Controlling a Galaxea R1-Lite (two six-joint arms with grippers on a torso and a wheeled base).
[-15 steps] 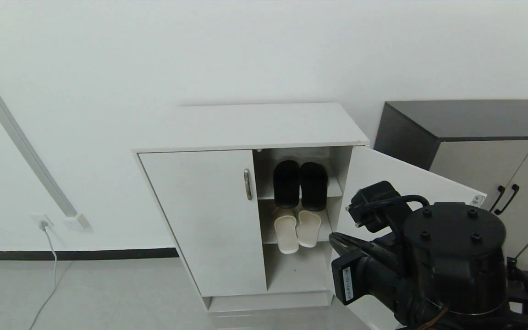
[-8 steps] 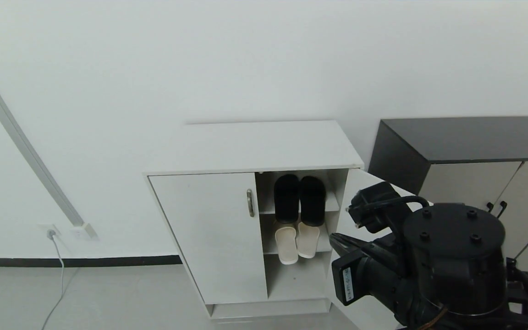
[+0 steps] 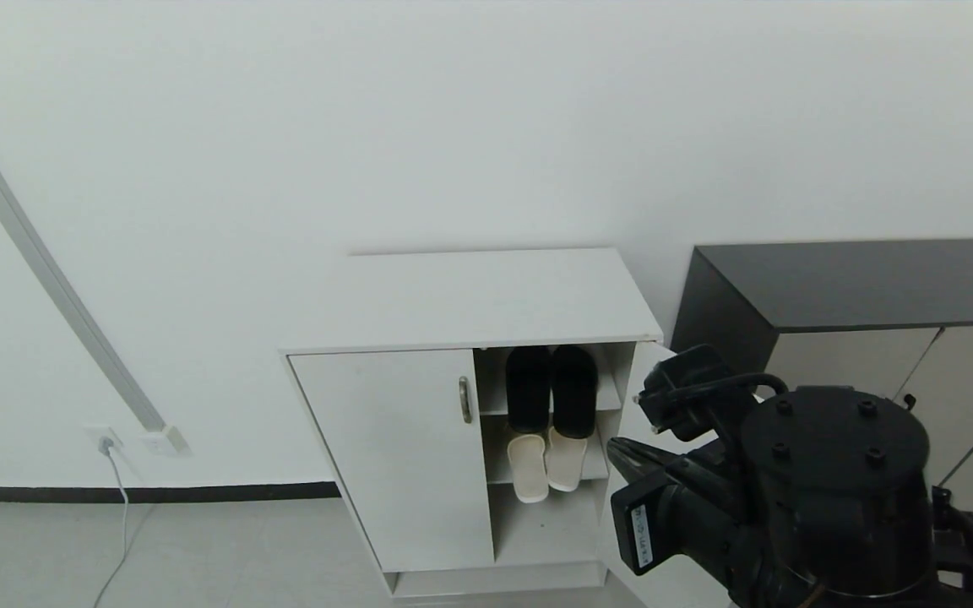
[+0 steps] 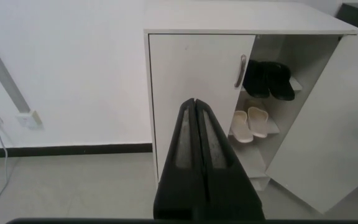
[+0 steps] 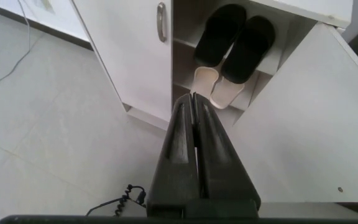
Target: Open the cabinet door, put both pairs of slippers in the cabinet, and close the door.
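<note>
Two slipper pairs sit shelved in the head view, black slippers (image 3: 551, 387) above cream slippers (image 3: 547, 463), door (image 3: 632, 397) open. Left wrist: your left gripper (image 4: 195, 104) is pinched together, empty. Right wrist: right gripper (image 5: 193, 99) likewise, clear of the door's inner face.

Pinched left claw (image 4: 195, 101) before white cabinet (image 4: 191, 62), door (image 4: 319, 130) open, black slippers (image 4: 270, 79) above cream slippers (image 4: 251, 123).

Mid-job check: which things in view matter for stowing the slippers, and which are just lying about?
Job: cabinet; its open right door; black slippers, upper shelf; white slippers, shelf below.
Lying about: dark sideboard; wall socket and cable; wall conduit.
</note>
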